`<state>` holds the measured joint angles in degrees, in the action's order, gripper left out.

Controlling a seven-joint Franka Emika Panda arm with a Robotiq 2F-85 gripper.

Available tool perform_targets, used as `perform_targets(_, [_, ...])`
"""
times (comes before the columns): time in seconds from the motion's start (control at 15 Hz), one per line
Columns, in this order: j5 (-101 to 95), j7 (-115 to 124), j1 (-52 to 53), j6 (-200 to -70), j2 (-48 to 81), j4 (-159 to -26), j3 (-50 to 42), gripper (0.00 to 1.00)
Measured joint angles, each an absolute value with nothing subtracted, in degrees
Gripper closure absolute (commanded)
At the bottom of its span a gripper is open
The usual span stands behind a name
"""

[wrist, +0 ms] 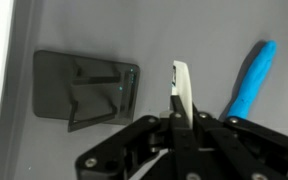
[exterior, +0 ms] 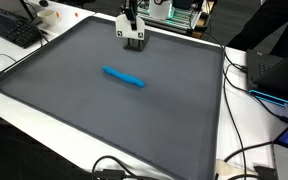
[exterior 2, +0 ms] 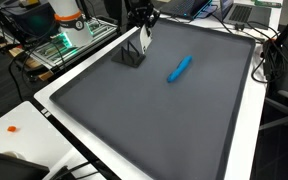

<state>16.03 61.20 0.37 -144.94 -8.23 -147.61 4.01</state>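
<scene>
Between one stand [wrist: 84, 90] and one blue clay roll [wrist: 249, 80], the hand [wrist: 181, 116] grips one white strip [wrist: 181, 85].

On the mat [exterior 2: 154, 120], the clay roll [exterior 2: 179, 68] lies near the middle, the holder [exterior 2: 131, 55] apart, by the edge.

Lab bench: keyboard [exterior: 14, 30], cables [exterior: 246, 160], electronics rack [exterior 2: 66, 40].

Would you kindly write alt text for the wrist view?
The gripper pinches a thin white piece above a grey mat. A dark grey holder lies at picture left, a blue clay roll at picture right.
</scene>
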Motion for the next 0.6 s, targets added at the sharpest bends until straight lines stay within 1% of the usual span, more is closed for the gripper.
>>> perform_targets(0.33, [10.71,57.01,0.86,-128.19,-11.24,-139.38,4.69,0.99])
perform_targets(0.6, [7.44,50.31,1.89,-119.37,-10.20,-131.90,6.04,0.99])
